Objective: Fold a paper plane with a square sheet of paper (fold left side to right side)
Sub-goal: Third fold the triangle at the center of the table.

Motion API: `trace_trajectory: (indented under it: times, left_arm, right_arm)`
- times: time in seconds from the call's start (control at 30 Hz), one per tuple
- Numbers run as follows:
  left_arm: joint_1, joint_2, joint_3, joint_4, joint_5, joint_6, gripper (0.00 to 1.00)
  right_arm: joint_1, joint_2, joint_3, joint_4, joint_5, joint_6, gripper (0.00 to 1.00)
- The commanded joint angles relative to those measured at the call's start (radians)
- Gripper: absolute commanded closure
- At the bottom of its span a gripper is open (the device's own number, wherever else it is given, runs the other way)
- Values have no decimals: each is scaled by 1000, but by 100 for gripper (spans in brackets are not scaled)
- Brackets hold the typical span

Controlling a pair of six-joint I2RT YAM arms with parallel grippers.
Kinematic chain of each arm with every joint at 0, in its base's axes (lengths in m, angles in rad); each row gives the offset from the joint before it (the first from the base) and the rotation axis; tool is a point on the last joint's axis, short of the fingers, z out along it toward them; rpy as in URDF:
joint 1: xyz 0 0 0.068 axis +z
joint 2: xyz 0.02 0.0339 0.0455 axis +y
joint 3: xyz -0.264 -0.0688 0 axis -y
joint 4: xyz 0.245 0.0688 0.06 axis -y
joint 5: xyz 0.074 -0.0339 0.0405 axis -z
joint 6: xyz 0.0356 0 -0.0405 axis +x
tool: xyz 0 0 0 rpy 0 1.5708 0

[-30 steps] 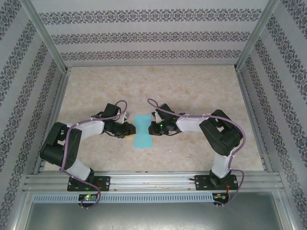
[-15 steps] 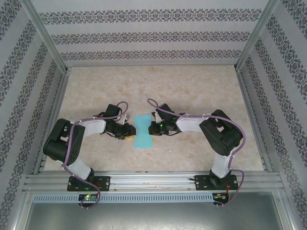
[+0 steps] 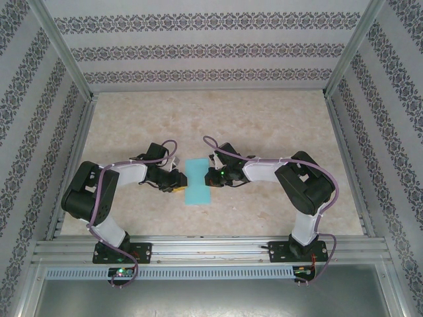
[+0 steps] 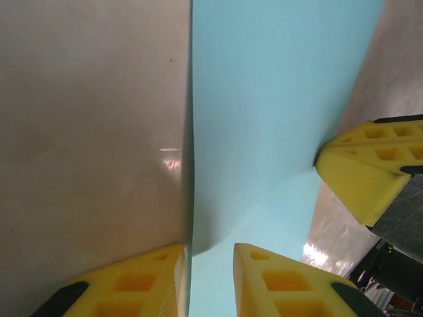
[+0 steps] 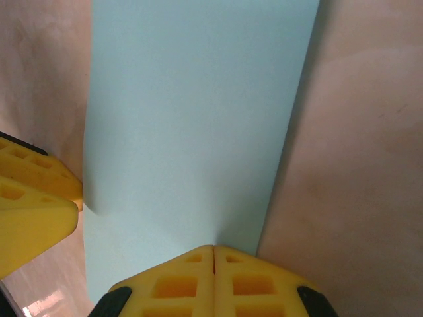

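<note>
Paper (image 4: pixel 264 132): thin, smooth, matt. Table (image 4: pixel 86 132): hard marbled beige top, glossy, with a glint off the paper's 9 o'clock edge in the left wrist view. Pads (image 5: pixel 178 281): matt yellow, plastic or foam, with square hollow cells; rail (image 3: pixel 211 247) at 6 o'clock: brushed metal.

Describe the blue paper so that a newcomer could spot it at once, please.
Start at the beige marbled table, then find where the left gripper and the right gripper face each other. Between them lies the sheet of paper, a turquoise rectangle partly covered at its sides by the grippers, the sole blue thing among beige, black and yellow.
</note>
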Motion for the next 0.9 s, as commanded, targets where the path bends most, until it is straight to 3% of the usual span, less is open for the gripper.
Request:
trace_trajectory:
  times: [0.0, 0.57, 0.87]
  left_arm:
    - [-25, 17, 23, 52, 36, -17, 75]
    - [-25, -11, 6, 83, 39, -35, 74]
    - [-25, 6, 11, 146, 55, -61, 66]
  right_arm:
    - [-1, -5, -18, -83, 47, -6, 100]
    - [-2, -8, -20, -83, 49, -9, 100]
    - [-1, -3, -18, -86, 49, -11, 100]
